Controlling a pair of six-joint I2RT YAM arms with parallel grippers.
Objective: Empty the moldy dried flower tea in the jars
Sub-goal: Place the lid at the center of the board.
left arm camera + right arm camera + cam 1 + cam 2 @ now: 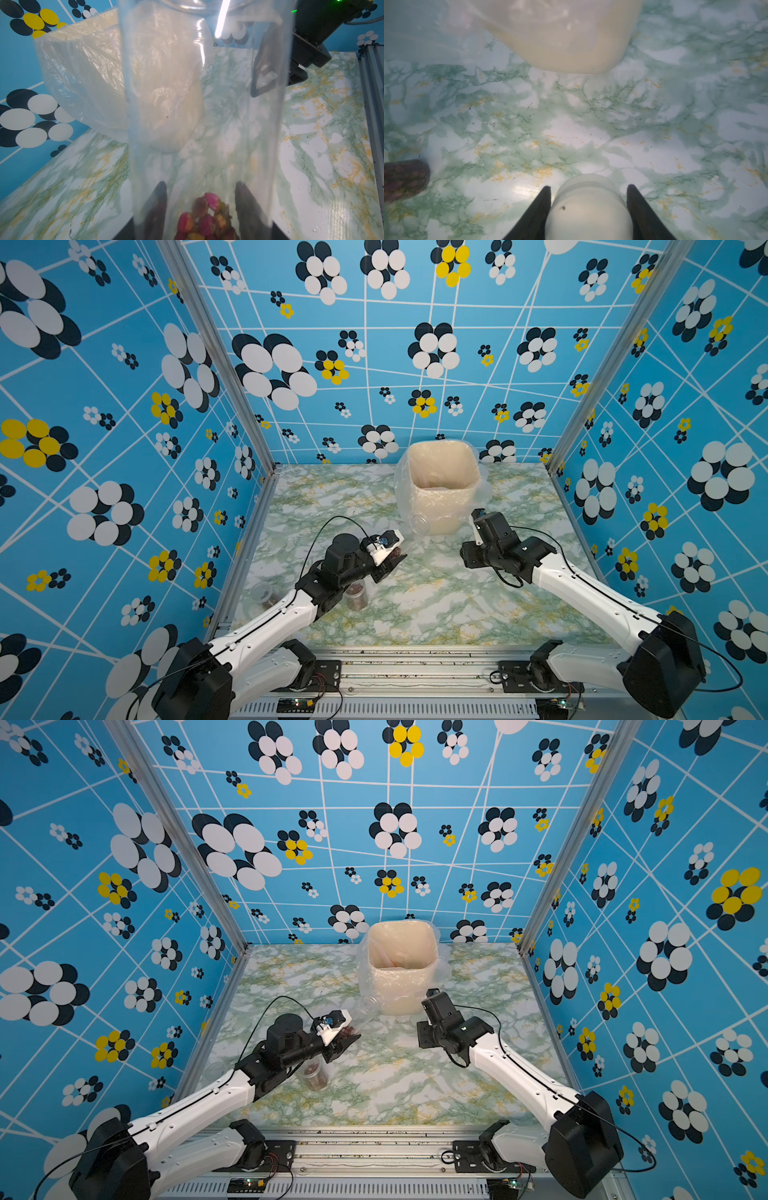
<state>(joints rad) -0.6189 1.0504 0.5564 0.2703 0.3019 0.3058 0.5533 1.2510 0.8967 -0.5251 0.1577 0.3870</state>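
Left wrist view: left gripper (200,185) clamps the opened jar (207,124), tea (205,216) at its base (mouth beside the bin (83,72)); right gripper (588,187) pinches the likely lid (588,212). Next, probably: raise over rim, tip.

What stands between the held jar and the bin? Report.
Nothing visible. The jar in the left gripper has its mouth by the side of the bin, so it probably must rise over the rim. The right gripper, holding a whitish lid, is beside the bin.
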